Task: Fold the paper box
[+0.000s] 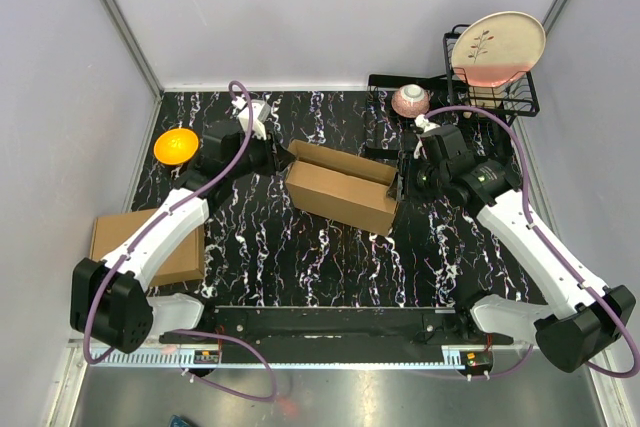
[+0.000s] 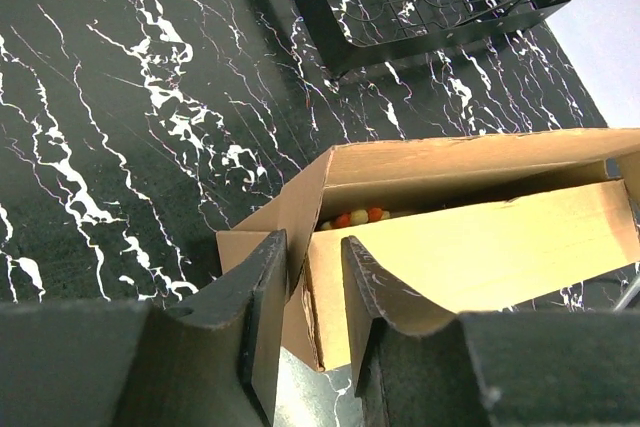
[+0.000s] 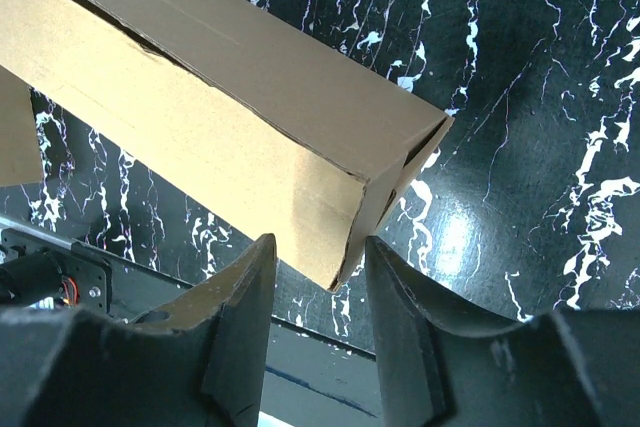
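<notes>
Lying on the black marbled table [image 1: 300, 247], the paper box [image 1: 340, 187] is half folded, its top open. A plain carton [image 1: 108, 232] sits well left of the box. At the box's left end wall the left gripper [image 2: 312, 247] stands astride it, jaws apart. The right gripper [image 3: 318, 247] is open around the box's right corner.
</notes>
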You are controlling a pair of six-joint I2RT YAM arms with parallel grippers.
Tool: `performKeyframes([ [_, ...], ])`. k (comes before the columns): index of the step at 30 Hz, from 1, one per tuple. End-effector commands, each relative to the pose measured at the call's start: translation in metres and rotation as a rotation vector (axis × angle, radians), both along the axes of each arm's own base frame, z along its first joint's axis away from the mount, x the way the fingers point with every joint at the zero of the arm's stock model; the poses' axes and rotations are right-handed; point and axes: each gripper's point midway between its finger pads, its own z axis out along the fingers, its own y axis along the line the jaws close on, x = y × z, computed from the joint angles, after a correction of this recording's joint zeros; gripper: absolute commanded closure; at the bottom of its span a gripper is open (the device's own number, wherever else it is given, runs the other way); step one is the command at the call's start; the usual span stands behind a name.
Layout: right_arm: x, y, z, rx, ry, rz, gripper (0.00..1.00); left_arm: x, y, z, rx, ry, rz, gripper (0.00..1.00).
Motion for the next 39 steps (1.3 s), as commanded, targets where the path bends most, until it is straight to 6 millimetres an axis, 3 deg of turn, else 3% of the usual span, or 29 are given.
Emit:
performKeyframes([
  [1,0.005,0.006,0.006,0.016,-0.037,0.011,0.52,0.005,-0.003,0.035,-0.031,-0.081,0.008,0.69],
  [6,0.006,0.004,0.004,0.003,-0.039,0.005,0.54,0.004,-0.002,0.035,-0.028,-0.081,0.013,0.72],
  [10,0.006,0.005,0.0,0.003,-0.032,0.009,0.59,0.003,-0.002,0.039,-0.032,-0.081,0.013,0.88],
  [13,0.006,0.005,-0.003,0.003,-0.026,0.008,0.61,0.002,-0.002,0.041,-0.03,-0.081,0.013,0.94],
  [26,0.007,0.005,-0.013,-0.009,-0.011,0.012,0.74,0.004,-0.004,0.05,-0.026,-0.069,0.011,0.99],
  [33,0.007,0.007,-0.015,-0.008,-0.005,0.016,0.75,0.006,-0.01,0.054,-0.036,-0.032,-0.004,0.99],
  [39,0.007,0.008,-0.017,-0.004,-0.003,0.023,0.72,0.006,-0.011,0.044,-0.032,0.002,-0.004,0.99],
])
